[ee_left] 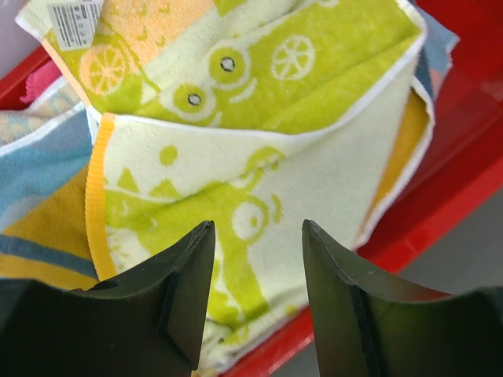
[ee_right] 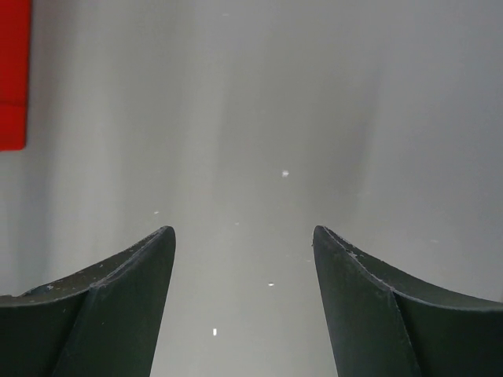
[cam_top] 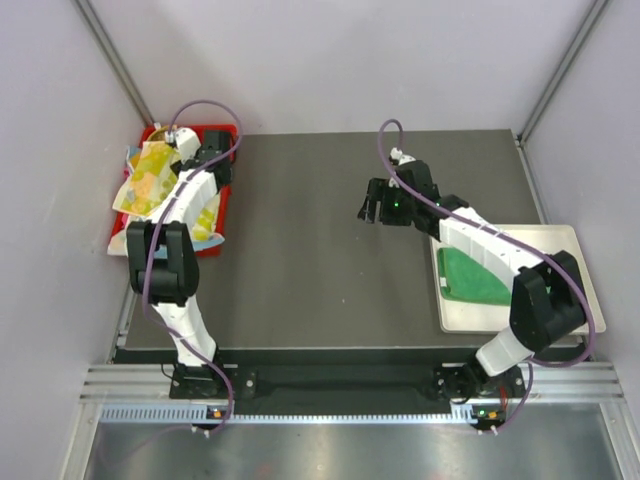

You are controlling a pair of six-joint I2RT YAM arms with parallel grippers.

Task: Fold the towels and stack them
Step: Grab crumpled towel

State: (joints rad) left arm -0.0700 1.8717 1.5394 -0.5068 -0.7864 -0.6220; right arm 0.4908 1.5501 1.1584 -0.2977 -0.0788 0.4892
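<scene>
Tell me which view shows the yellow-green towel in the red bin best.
The left wrist view: the yellow-green towel fills it, with print and hem clear. The top external view shows it small, partly behind the left arm. The right wrist view shows only a piece of the red bin.

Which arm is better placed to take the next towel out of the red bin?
Left. The left gripper, open, hangs just above the yellow-green towel in the red bin. The right gripper, also open, is over the bare table, away from the bin.
</scene>
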